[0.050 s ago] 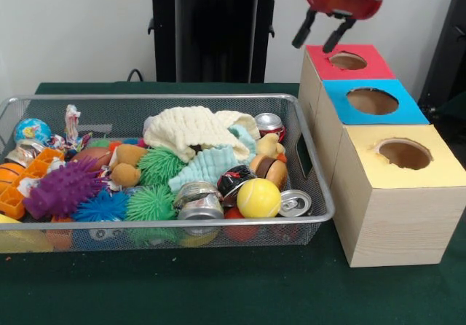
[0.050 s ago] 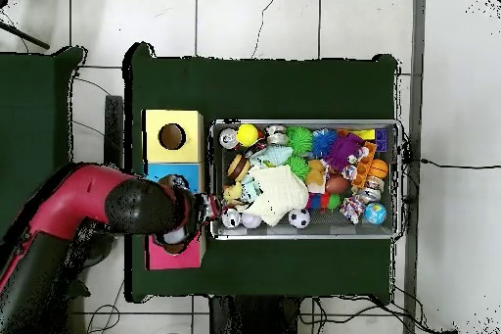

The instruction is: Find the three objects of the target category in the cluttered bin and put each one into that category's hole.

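Your claw [image 1: 325, 39] hangs with its two fingers apart and nothing between them, above the bin's rim beside the boxes, with the red box [image 1: 348, 61] at the far end of the row that runs on through the blue box [image 1: 372, 101] to the yellow box [image 1: 405, 154]. Beside the boxes on the table [image 1: 218, 296], the wire bin [image 1: 309, 172] holds cans [image 1: 201, 202], a yellow ball [image 1: 258, 197], spiky balls [image 1: 150, 202] and a cream cloth [image 1: 191, 130].
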You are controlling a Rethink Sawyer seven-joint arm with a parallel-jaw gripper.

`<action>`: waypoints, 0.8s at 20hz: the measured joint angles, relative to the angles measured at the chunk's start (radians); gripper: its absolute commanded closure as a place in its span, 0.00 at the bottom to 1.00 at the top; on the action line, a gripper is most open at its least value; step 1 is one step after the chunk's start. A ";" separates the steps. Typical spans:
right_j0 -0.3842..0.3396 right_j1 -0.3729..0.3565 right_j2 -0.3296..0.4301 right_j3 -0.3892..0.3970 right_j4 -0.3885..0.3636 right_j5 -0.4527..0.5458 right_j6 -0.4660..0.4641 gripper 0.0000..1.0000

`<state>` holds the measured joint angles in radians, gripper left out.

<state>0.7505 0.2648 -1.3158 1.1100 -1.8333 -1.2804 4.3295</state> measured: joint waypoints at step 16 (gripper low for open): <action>-0.078 -0.134 0.118 0.252 0.031 0.490 -0.393 0.00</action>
<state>0.6729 0.1305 -1.1979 1.3620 -1.8025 -0.7899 3.9362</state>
